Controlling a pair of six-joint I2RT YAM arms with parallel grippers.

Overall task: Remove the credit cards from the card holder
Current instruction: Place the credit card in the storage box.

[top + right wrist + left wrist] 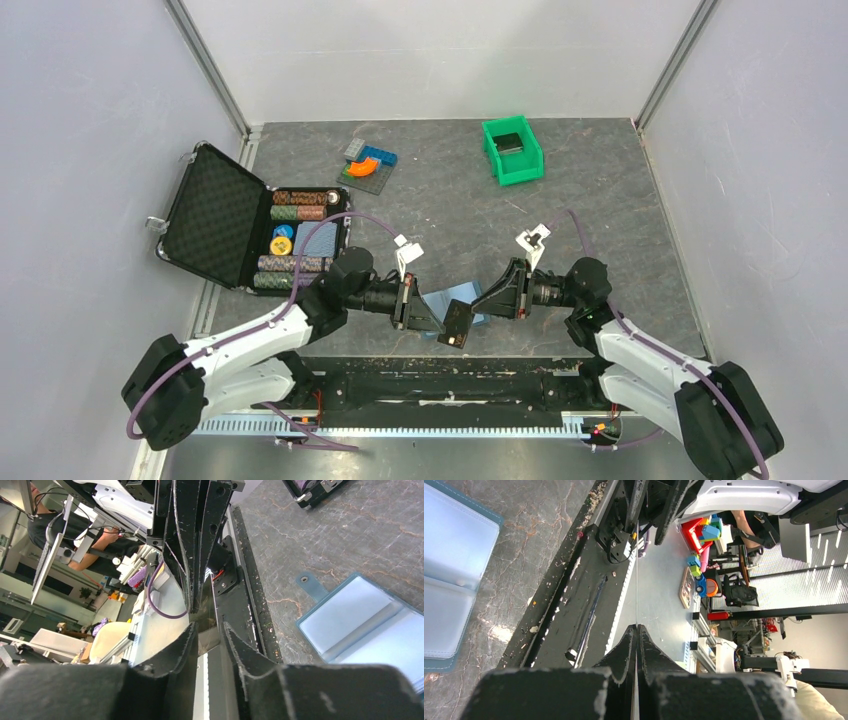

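The card holder (438, 300) lies open on the table between my two arms, its light blue inner faces up; it also shows as the card holder (449, 580) and the card holder (365, 625). My left gripper (413, 312) (637, 626) is shut on a dark credit card (458, 323), seen edge-on as a thin line (636, 580) and lifted above the table's near edge. My right gripper (482, 303) (210, 625) faces it from the right, jaws apart with a narrow gap. The free end of the card (204, 630) sits between them; I cannot tell if they touch it.
An open black foam-lined case (215, 215) with poker chips (295, 235) stands at the left. A green bin (512, 150) sits at the back right, and toy bricks (367, 160) at the back middle. The black base rail (430, 370) runs along the near edge.
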